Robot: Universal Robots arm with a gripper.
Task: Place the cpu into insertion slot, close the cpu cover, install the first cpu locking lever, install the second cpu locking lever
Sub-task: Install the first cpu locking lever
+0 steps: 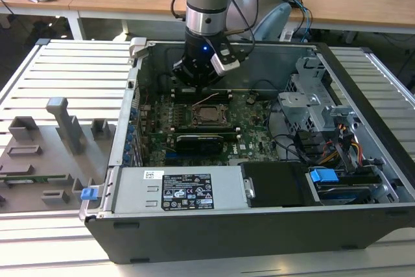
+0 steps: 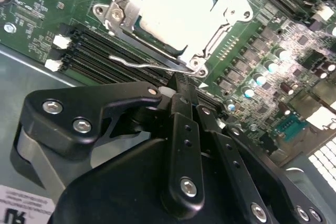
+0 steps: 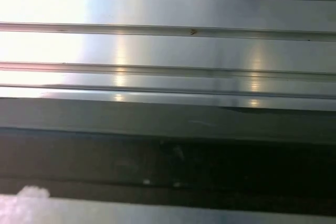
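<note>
An open computer case point(image 1: 363, 180) lies on a ribbed metal table point(image 1: 71, 69), its green motherboard point(image 1: 249, 118) facing up, and the arm's gripper point(image 1: 194, 82) reaches down inside over the board's far edge. In the second wrist view its black fingers point(image 2: 184, 124) are pressed together just beside a thin wire locking lever point(image 2: 149, 64). The cpu point(image 2: 176, 6) sits in its socket under the closed cpu cover point(image 2: 223, 22).

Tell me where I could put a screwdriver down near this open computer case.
The ribbed metal table is bare behind and in front of the grey fixtures on the exterior view's left. There is another bare strip right of the case. Inside it is crowded: motherboard, cables, drive cage, and the end effector.
</note>
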